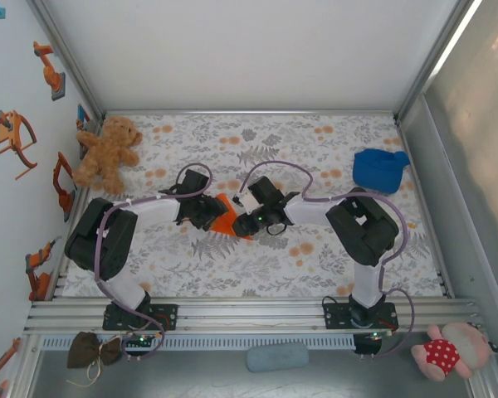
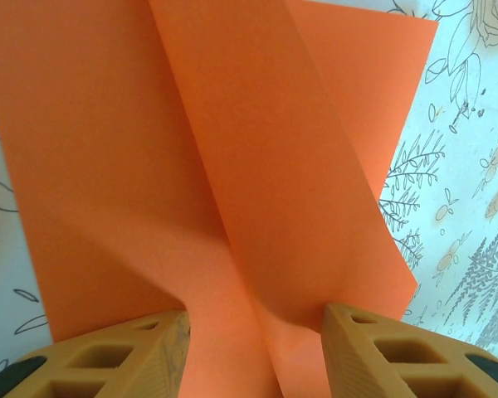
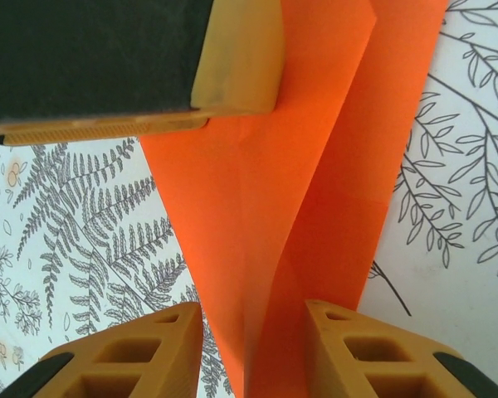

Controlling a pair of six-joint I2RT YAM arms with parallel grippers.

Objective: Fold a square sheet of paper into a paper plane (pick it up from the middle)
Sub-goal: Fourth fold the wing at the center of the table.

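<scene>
While the left gripper stands with jaws apart astride a raised flap of the orange sheet of paper, at the middle of the table, and the right gripper straddles its crease equally unclamped, the loose flap may well spring open or the sheet skid sideways.

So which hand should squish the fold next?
Probably the right hand: its open fingers sit either side of the crease of the orange paper. The left hand is open over the lifted flap too.
</scene>
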